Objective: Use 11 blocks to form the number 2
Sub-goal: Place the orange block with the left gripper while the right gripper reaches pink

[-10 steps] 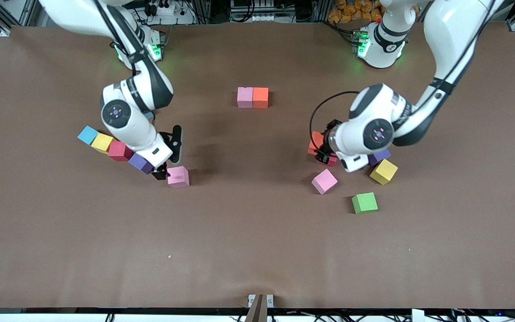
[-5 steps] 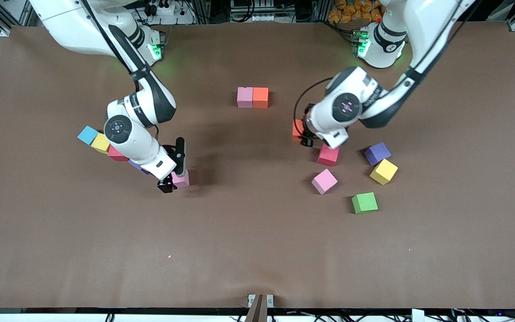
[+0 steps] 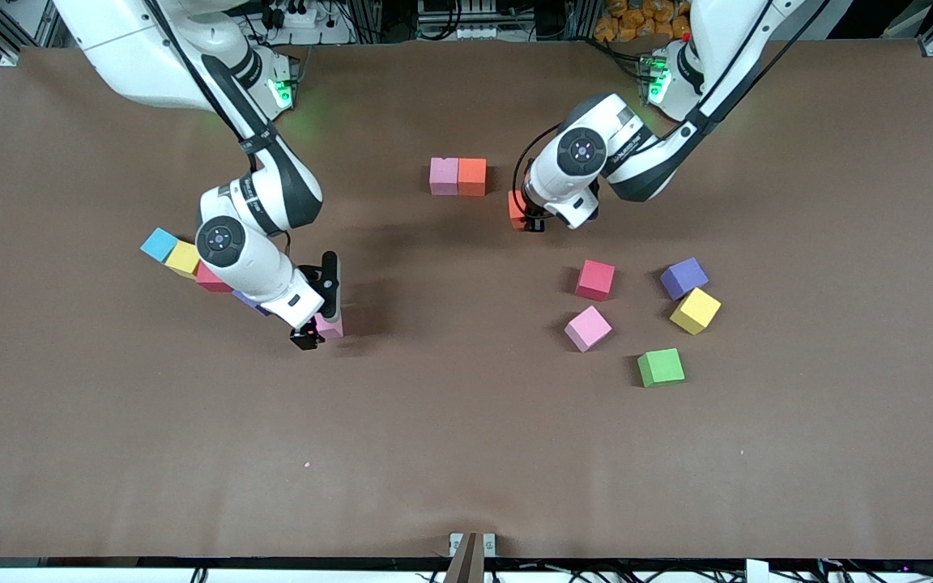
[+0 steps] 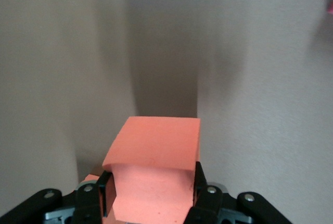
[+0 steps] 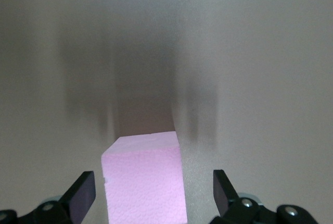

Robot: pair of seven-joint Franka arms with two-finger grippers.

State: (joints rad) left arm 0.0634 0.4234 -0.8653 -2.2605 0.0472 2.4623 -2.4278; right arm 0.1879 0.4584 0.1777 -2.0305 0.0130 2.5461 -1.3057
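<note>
Left wrist view: the left gripper (image 4: 151,195) pinches a matte orange foam cube (image 4: 153,174) above the brown table (image 3: 466,453), near the pink-orange pair (image 3: 457,176). The right gripper (image 5: 154,193) stands wide open, straddling a pink cube (image 5: 145,179) on the table.

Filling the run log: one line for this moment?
left gripper: shut on orange block | right gripper: open around pink block | pink-orange pair: placed
</note>
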